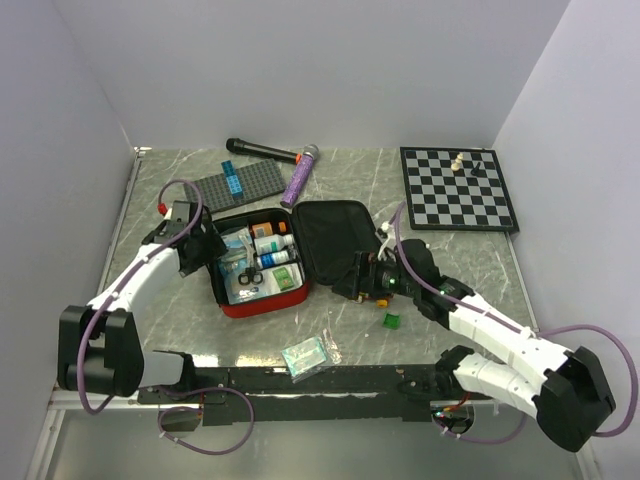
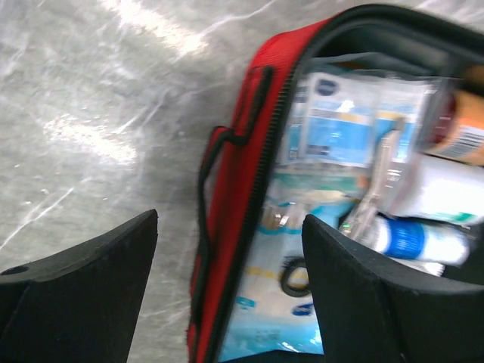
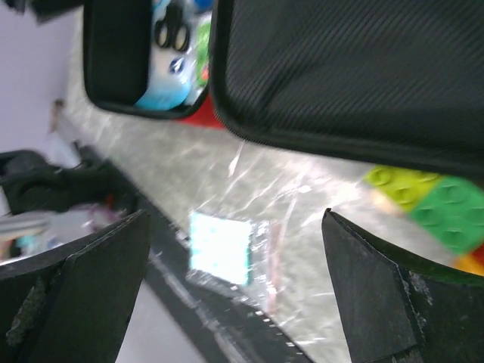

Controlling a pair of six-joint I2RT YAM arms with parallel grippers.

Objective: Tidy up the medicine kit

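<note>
The medicine kit [image 1: 228, 292] lies open mid-table, its red base packed with packets, bottles and black-handled scissors [image 1: 249, 275], its black-lined lid [image 1: 335, 235] flopped to the right. My left gripper [image 1: 203, 250] hovers at the kit's left side, open. In the left wrist view its fingers straddle the red side wall [image 2: 234, 189] without touching it, over blue-white packets [image 2: 302, 302]. My right gripper [image 1: 362, 280] is open at the lid's near right corner. The right wrist view shows the lid [image 3: 348, 68] above and a teal packet in clear wrap [image 3: 223, 249] between the fingers, further off.
The teal packet [image 1: 305, 357] lies near the table's front edge. A green brick [image 1: 393, 320] sits right of it, and more bricks [image 3: 431, 204] by the lid. At the back are a grey baseplate [image 1: 240, 185], a microphone [image 1: 265, 150], a purple tube [image 1: 300, 175] and a chessboard [image 1: 458, 188].
</note>
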